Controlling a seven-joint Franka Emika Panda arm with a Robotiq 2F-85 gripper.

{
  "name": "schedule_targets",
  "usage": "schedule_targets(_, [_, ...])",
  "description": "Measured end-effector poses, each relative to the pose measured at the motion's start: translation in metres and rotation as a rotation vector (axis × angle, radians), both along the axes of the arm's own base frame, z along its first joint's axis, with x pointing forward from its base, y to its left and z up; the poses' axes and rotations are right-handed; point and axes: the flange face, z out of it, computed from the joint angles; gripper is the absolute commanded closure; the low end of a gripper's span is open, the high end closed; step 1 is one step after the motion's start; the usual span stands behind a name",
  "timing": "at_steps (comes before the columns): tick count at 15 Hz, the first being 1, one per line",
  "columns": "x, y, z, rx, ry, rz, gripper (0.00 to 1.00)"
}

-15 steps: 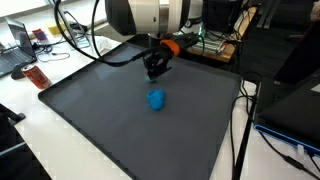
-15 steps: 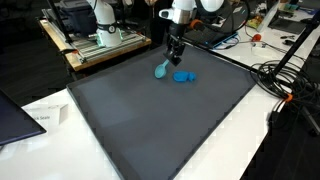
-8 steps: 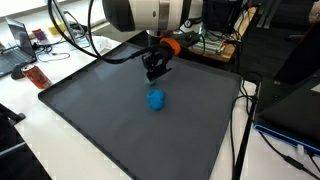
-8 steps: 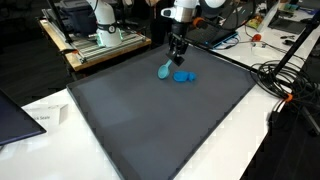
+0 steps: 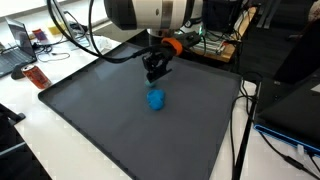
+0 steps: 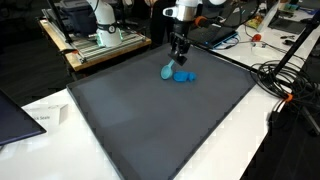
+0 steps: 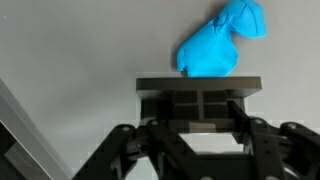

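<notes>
Gripper [image 5: 153,74] of the single arm, poised above a dark mat [image 5: 90,120] near its far edge. The blue object [image 5: 155,99] lies on the mat just in front of the fingertips, apart from them; the wrist view shows it beyond the claw, with nothing blue between the jaws. An exterior view shows a paler blue piece [image 6: 166,71] just beside it, and the two are separate things. The claw is partly closed, most likely on a thing it holds. Judged from its position, the blue object is neither grasped nor lifted, so its pick-up and any transfer remain undone.
</notes>
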Motion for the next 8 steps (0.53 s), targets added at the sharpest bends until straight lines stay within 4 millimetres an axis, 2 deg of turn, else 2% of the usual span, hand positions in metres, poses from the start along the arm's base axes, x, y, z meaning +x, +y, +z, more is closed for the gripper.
schedule_targets(8, [-0.009,0.029,0.004,-0.169,-0.047,0.151,0.63])
